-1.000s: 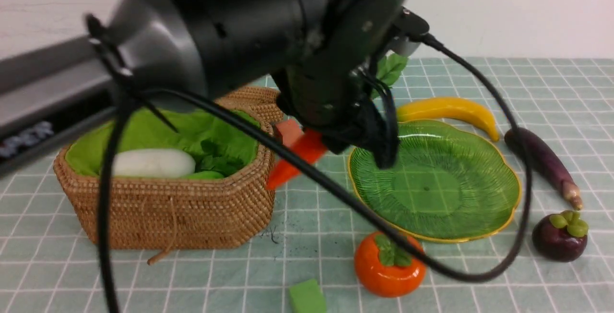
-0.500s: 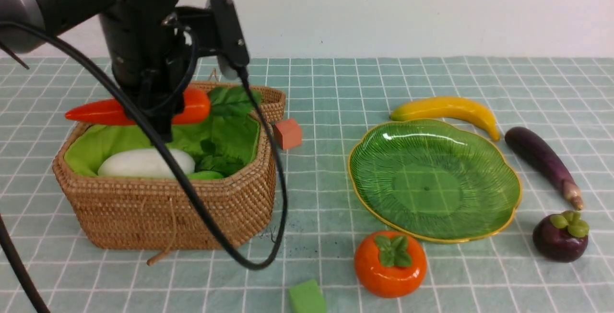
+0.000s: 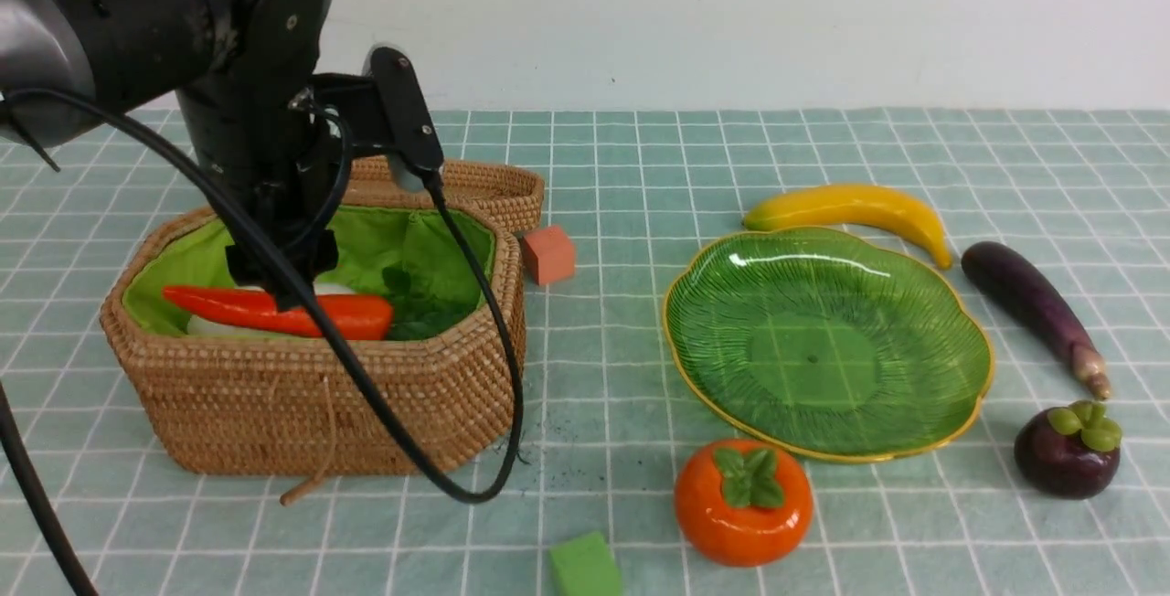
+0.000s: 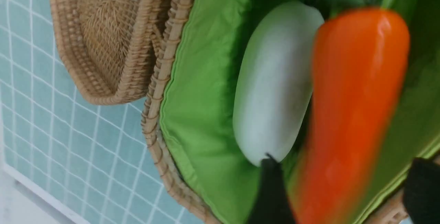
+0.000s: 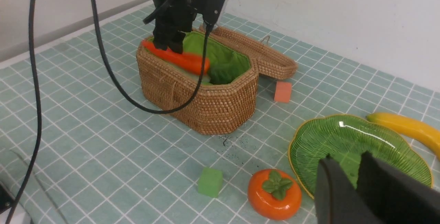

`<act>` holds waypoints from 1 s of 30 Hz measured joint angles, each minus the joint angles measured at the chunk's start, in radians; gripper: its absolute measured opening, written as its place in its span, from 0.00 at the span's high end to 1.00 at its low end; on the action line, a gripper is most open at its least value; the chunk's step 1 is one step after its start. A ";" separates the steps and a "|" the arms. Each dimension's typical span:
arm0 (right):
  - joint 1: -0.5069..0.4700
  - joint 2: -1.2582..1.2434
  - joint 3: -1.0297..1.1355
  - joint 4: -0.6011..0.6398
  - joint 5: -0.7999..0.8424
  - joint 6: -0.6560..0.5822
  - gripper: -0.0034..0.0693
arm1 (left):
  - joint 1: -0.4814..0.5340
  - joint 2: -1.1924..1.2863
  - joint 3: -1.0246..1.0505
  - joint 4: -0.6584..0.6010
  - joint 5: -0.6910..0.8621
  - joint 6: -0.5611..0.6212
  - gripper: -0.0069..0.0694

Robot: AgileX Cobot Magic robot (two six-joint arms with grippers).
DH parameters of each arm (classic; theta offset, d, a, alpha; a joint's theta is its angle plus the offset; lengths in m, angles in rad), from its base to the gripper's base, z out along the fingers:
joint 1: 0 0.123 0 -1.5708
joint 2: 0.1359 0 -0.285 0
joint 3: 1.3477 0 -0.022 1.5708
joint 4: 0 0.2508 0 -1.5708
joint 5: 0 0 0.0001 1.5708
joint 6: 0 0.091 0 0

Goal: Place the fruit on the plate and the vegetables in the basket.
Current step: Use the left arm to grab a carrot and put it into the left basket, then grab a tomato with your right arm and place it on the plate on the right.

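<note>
Straddling carrot (image 3: 274, 313) inside basket (image 3: 311, 413) rim, left claw (image 3: 279, 290) spread, radish (image 4: 275, 83) alongside

Front view looks forward, wide; left wrist close over basket (image 4: 161, 76); right wrist — farther — shares it

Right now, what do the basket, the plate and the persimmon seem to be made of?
The basket: woven wicker, matte, coils visible, lined with green cloth. The plate: glossy, probably glazed ceramic or glass, with bright highlights on its ribs. The persimmon: smooth and shiny, perhaps plastic or glazed ceramic.
</note>
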 joint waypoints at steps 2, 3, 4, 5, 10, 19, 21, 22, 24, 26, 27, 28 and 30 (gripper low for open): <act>0.000 0.000 0.000 0.008 0.000 0.000 0.77 | 0.000 0.000 0.000 -0.002 -0.008 -0.056 0.15; 0.000 0.000 0.000 0.009 0.000 0.000 0.77 | 0.000 -0.002 0.000 -0.005 -0.009 -0.080 0.14; 0.000 0.000 0.000 0.012 0.000 0.000 0.77 | 0.000 -0.007 0.000 -0.014 -0.009 -0.111 0.13; 0.000 0.000 0.000 0.013 0.000 0.000 0.77 | 0.000 -0.010 0.001 -0.018 -0.009 -0.116 0.13; 0.000 0.015 0.000 0.016 0.001 0.053 0.76 | -0.067 -0.096 0.002 -0.053 -0.042 -0.397 0.34; 0.000 0.217 0.000 0.013 0.085 0.116 0.77 | -0.279 -0.448 0.077 -0.172 -0.101 -0.773 0.93; 0.000 0.266 0.000 0.006 0.090 0.126 0.77 | -0.305 -0.543 0.143 -0.211 -0.126 -0.786 0.93; 0.000 0.307 0.000 -0.002 0.090 0.137 0.77 | -0.326 -0.610 0.216 -0.241 -0.149 -0.790 0.93; 0.000 0.363 0.000 -0.013 0.090 0.153 0.77 | -0.353 -0.729 0.343 -0.281 -0.200 -0.802 0.93; 0.000 0.392 0.000 -0.013 0.090 0.163 0.77 | -0.363 -0.804 0.414 -0.305 -0.240 -0.808 0.93; 0.000 0.442 0.000 -0.013 0.090 0.171 0.77 | -0.375 -0.906 0.532 -0.338 -0.299 -0.814 0.93; 0.000 0.454 0.000 -0.013 0.090 0.173 0.77 | -0.376 -0.918 0.562 -0.342 -0.306 -0.815 0.93; 0.014 0.536 0.000 -0.013 0.089 0.185 0.79 | -0.378 -1.066 0.736 -0.382 -0.404 -0.816 0.93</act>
